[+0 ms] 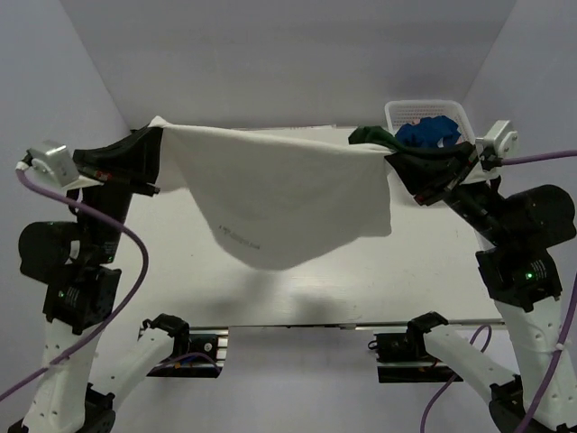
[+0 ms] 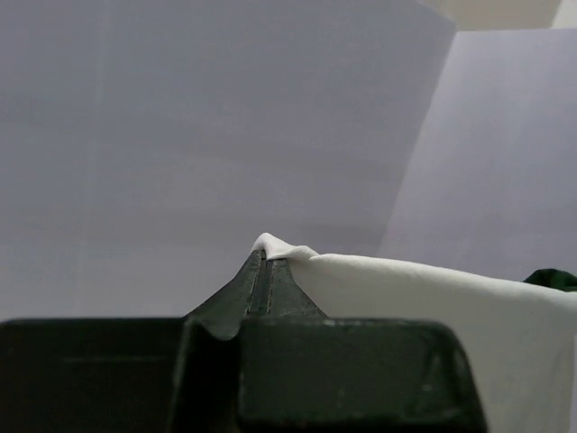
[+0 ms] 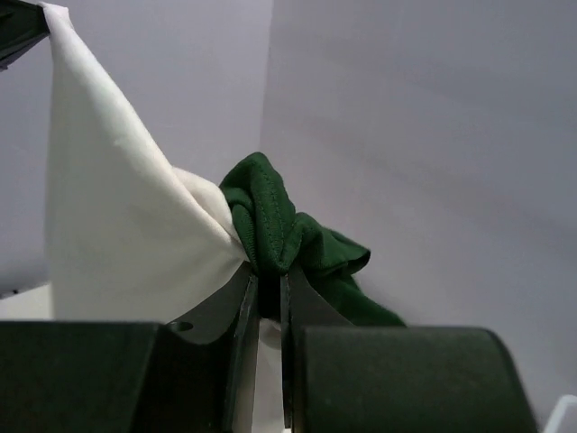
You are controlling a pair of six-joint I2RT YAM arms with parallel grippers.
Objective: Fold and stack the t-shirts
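Observation:
The cream t-shirt [image 1: 284, 194] hangs stretched in the air between both grippers, its body sagging toward the table. My left gripper [image 1: 155, 135] is shut on its left corner; in the left wrist view the cream cloth [image 2: 433, 289] pokes out past the closed fingertips [image 2: 242, 289]. My right gripper [image 1: 394, 155] is shut on the right end, where a dark green sleeve [image 1: 370, 135] bunches; in the right wrist view the green sleeve [image 3: 270, 225] is pinched between the jaws. A blue t-shirt [image 1: 431, 132] lies in the basket. The pink shirt is out of view.
A white mesh basket [image 1: 401, 110] stands at the far right corner of the table, just behind my right gripper. The white table [image 1: 433, 280] lies under the hanging shirt, with grey walls on three sides.

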